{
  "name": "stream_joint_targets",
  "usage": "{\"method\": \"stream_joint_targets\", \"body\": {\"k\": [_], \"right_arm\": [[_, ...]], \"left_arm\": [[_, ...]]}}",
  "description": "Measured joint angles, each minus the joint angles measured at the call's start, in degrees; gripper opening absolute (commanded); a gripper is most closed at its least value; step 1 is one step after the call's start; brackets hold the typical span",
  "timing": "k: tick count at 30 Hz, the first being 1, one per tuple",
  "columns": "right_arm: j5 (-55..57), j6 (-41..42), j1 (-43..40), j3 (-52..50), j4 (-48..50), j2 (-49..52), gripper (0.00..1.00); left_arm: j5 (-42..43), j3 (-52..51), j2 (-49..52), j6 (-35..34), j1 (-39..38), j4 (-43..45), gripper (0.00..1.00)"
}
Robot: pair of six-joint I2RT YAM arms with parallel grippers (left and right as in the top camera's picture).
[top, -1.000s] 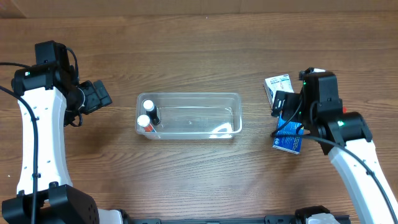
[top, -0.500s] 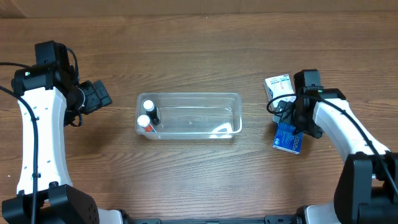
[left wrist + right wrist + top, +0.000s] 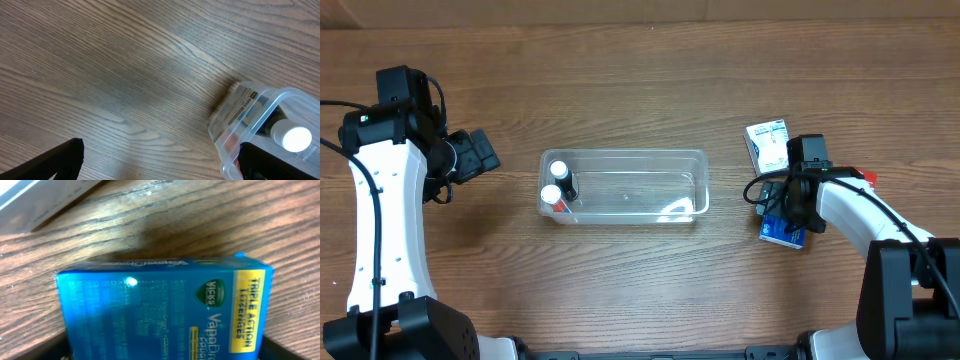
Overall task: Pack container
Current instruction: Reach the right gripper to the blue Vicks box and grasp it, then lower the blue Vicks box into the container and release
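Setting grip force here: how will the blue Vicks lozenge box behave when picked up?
The Vicks lozenge box looks like thin printed card, so probably light and crushable. Flat faces suggest it won't roll. Glare on its glossy face hints it may slip.

Quick tally for the bench: one clear container in the middle, with two white-capped bottles sitting at its 9 o'clock end. There are two small boxes out at 3 o'clock, one blue box and one white box at its 12. Plus two claws, the left claw at 9 o'clock and the right claw at 3.
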Motion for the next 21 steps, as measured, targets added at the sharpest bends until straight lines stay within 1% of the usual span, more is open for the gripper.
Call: {"method": "stream_joint_targets", "body": {"k": [1, 3, 5, 7, 10, 12, 15, 16, 18, 21], "right_arm": [[0.04, 0.02, 0.00, 0.00, 0.04, -0.11, 0.70], [0.13, 0.00, 0.00, 0.00, 0.00, -0.22, 0.69], [0.11, 0.00, 0.00, 0.00, 0.02, -0.22, 0.64], [0.09, 0.04, 0.02, 0.04, -0.87, -0.22, 0.63], [-0.31, 0.87, 0.52, 1.79, -8.09, -1.36, 0.60], [-0.66, 1.16, 2.47, 6.12, -13.38, -4.83, 0.57], [-2.23, 1.49, 8.74, 17.68, -19.17, -12.28, 0.55], [-2.64, 1.73, 13.09, 23.19, -19.74, -14.60, 0.54], [-3.06, 2.64, 17.90, 26.25, -18.43, -15.52, 0.54], [-3.67, 5.86, 25.62, 26.38, -15.45, -13.25, 0.54]], "left_arm": [[0.00, 0.00, 0.00, 0.00, 0.00, 0.00, 1.00], [0.00, 0.00, 0.00, 0.00, 0.00, 0.02, 1.00], [0.00, 0.00, 0.00, 0.00, 0.00, 0.00, 1.00], [0.00, 0.00, 0.00, 0.00, 0.00, 0.00, 1.00], [0.00, 0.00, 0.00, 0.02, 0.00, 0.02, 1.00], [0.00, 0.00, 0.00, 0.02, 0.00, -0.02, 1.00], [0.00, -0.02, 0.00, 0.04, 0.00, 0.00, 1.00], [0.02, -0.02, 0.00, 0.04, 0.00, -0.02, 1.00], [0.00, -0.02, 0.00, 0.04, 0.00, -0.02, 1.00], [0.00, -0.02, 0.00, 0.09, 0.00, 0.00, 1.00]]}}
